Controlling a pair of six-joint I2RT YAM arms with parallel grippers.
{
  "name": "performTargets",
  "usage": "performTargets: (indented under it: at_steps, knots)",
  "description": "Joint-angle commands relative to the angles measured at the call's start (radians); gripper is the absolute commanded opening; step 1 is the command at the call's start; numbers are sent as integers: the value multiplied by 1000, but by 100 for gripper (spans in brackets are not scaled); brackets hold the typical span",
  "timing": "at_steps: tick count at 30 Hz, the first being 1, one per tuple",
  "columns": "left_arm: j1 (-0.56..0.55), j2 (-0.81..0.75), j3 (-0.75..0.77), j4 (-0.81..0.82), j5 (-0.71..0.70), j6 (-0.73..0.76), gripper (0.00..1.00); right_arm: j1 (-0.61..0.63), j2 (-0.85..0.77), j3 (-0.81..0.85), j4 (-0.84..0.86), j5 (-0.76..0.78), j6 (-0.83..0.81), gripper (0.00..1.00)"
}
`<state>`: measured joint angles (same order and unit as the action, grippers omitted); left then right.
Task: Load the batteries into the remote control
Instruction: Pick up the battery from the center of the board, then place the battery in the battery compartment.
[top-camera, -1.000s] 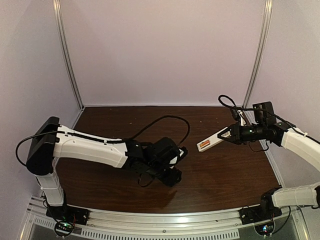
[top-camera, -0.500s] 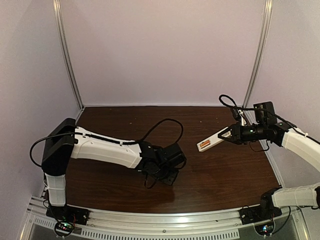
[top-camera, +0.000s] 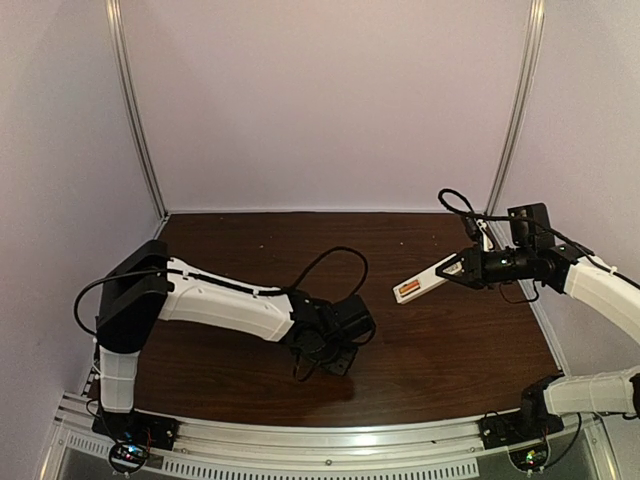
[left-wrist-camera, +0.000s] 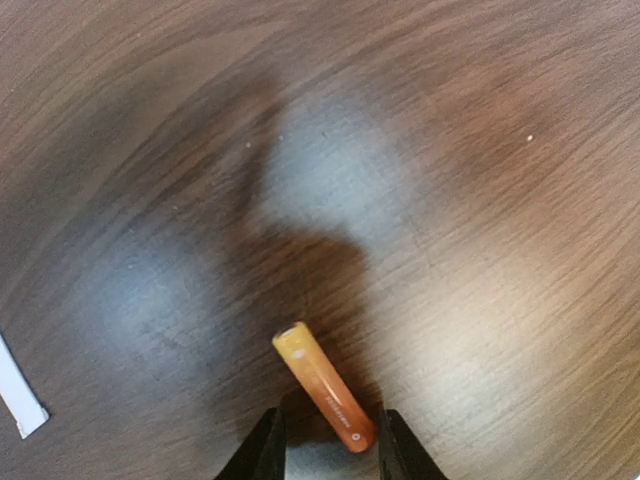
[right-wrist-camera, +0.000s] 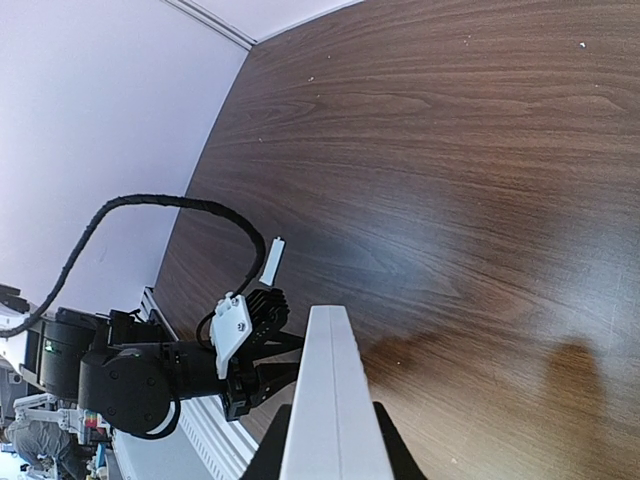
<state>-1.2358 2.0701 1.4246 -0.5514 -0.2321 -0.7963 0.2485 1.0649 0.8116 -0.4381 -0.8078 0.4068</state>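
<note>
no text, label or number can be read anywhere; the orange battery (left-wrist-camera: 325, 392) carries a small pale mark, too blurred to make out.

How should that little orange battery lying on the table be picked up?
Pinch the battery across its middle, coming straight down from above. It is a slim cylinder lying flat and slanted on the table, so the fingers should close on its long sides. The left gripper straddles only its near end.

On my feed I've got an orange battery (left-wrist-camera: 325, 400), white remote control (right-wrist-camera: 325, 400), dark brown wood-grain desk (left-wrist-camera: 470, 140), lilac walls (top-camera: 320, 100).
</note>
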Motion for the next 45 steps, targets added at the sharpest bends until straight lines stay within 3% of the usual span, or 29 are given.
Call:
performTargets:
  at_steps: [1,9,15,18,24,29,38,45]
  knots:
    - [9,27,20,-4,-18,-4,33,-8,-16,-9,3,-11,0,0]
    - [27,-4,-29,-14,-42,11,19,-8,-22,-44,48,-35,25,0]
    - [55,-27,-48,-2,-56,93,3,-8,-29,-64,65,-48,38,0]
    - [63,-67,-79,36,-54,140,0,-7,-27,-69,80,-60,47,0]
    - [66,-302,-200,164,-5,360,0,-4,-23,-140,239,-140,140,0]
    - [59,-498,-277,254,138,610,0,29,-27,-170,327,-164,208,0]
    - [27,-488,-129,107,225,874,0,149,3,-238,546,-185,339,0]
    - [25,-428,-33,-17,232,929,0,224,33,-257,663,-170,397,0]
